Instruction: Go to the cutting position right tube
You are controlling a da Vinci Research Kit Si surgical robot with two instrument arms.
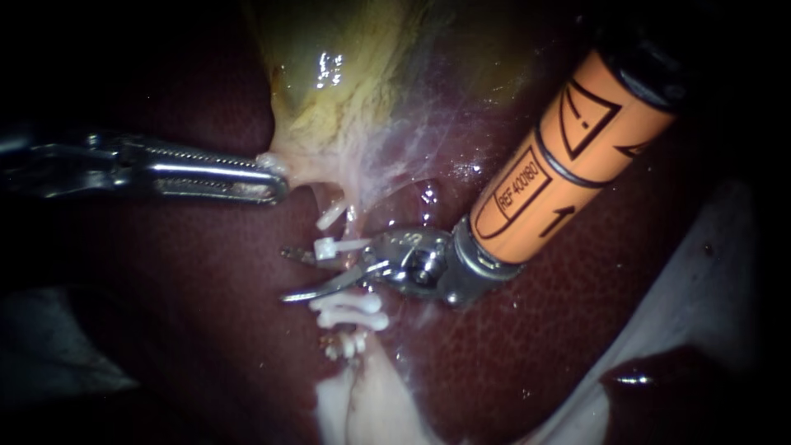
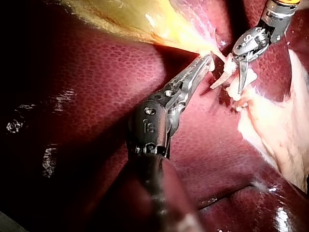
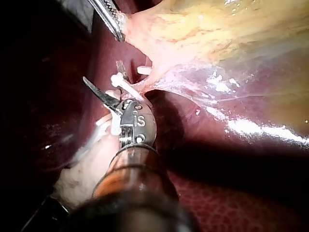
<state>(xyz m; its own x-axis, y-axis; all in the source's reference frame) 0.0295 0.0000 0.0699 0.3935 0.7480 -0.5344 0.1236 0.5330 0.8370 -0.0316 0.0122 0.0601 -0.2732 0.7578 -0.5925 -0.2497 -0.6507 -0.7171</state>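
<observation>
1. While the left instrument (image 1: pixel 276 183), a slim silver grasper whose shaft comes in from the left, lies low over the dark red-brown liver (image 1: pixel 189 346), its jaws are clenched on pale tissue at the narrow end of the yellow-green gallbladder (image 1: pixel 354 74).
2. The gallbladder tapers toward those jaws, and a thin whitish membrane (image 1: pixel 412 156) fans out from it over the liver.
3. From the narrow end a thin pale tube (image 1: pixel 354 222) runs across the liver's surface to a broader mass of whitish tissue (image 1: pixel 362 395).
4. White plastic clips sit on the tube: a small upper clip (image 1: pixel 327 247), then a stacked pair (image 1: pixel 350 303) farther along, with smaller white pieces just beyond them.
5. A further tilted clip (image 1: pixel 331 216) sits on a short pale strand beside the tube; whether that strand is a second tube, and so which one is the right tube, I cannot tell.
6. The right instrument (image 1: pixel 284 274), with an orange-sleeved shaft coming in from the upper right and two curved steel blades, reaches the tube from its side.
7. Its jaws are released, with a clear gap between the blades, and they straddle the stretch of tube between the upper clip and the stacked pair.
8. The upper clip lies against the farther blade; the nearer blade passes just beside the stacked pair.
9. Whether either blade touches the tube itself is hidden by the instrument's own hinge.
10. The two instruments' tips are near each other but apart.
</observation>
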